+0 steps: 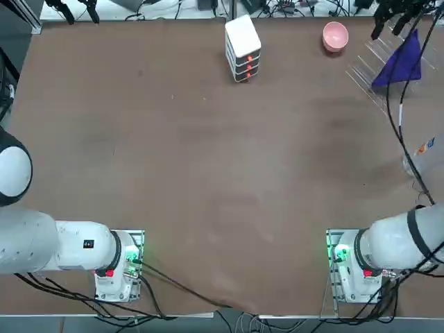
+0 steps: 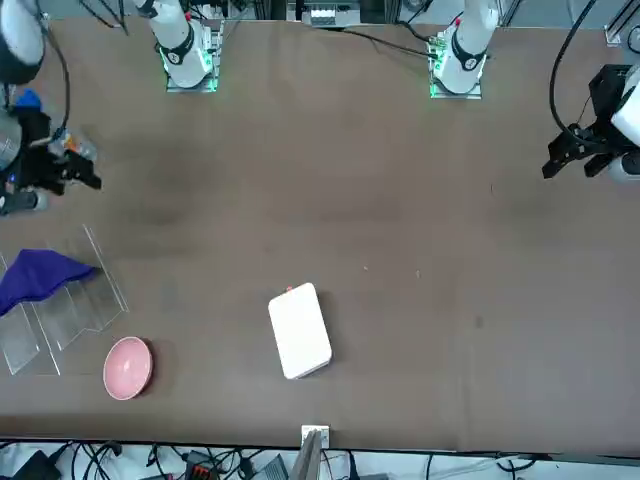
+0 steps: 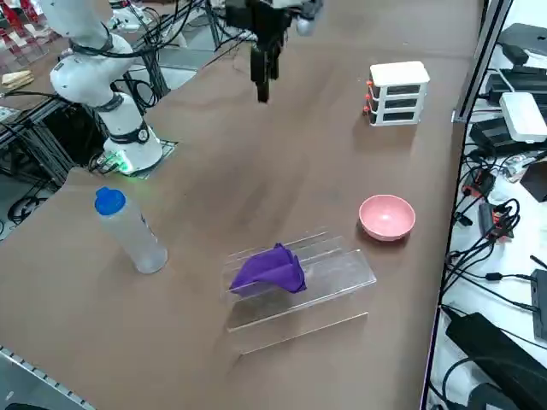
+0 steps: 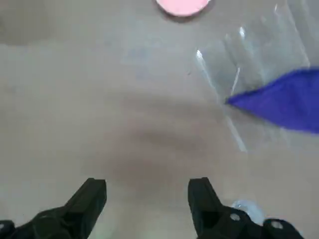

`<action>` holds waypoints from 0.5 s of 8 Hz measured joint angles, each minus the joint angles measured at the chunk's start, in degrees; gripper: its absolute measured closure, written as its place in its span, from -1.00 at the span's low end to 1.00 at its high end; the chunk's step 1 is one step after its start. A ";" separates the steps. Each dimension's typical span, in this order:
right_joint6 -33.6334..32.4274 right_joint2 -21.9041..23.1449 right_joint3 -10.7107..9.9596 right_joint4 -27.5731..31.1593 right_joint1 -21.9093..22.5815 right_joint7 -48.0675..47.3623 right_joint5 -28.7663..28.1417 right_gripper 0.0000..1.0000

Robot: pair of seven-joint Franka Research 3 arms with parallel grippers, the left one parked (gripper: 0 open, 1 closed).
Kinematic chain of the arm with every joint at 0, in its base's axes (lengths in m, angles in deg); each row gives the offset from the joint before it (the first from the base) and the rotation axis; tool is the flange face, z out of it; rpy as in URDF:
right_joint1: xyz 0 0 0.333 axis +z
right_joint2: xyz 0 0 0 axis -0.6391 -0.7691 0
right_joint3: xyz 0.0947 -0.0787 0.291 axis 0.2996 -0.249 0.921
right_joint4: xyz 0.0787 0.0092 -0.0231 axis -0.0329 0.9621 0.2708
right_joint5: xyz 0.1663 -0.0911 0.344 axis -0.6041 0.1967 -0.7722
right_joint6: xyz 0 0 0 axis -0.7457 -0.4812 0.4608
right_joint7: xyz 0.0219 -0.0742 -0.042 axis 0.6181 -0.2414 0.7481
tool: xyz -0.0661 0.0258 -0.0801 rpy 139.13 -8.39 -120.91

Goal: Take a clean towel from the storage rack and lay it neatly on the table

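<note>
I'm holding the right gripper [image 4: 147, 201] spread empty, since the deep purple soft towel [image 4: 284, 102] is draping the clear-plastic slatted rack [image 4: 249, 74] well beyond its fingertips.

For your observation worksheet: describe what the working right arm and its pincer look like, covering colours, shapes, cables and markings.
The right arm has rounded white segments with a dark band at the joint. Its base glows green with a red mark, and black cables trail from it. The right pincer has two black, blocky fingers.

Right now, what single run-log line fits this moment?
phase: approach | right gripper: open, empty, above bare brown table | deep purple cloth towel: draped on clear-plastic slanted-bar storage rack, untouched
</note>
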 joint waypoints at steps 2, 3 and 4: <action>0.78 -9.67 -0.22 -10.04 -4.50 15.62 0.00 -1.00; 2.28 -14.62 -0.28 -14.87 -6.75 22.11 0.01 -1.00; 5.18 -19.44 -0.33 -19.78 -9.01 26.97 0.01 -1.00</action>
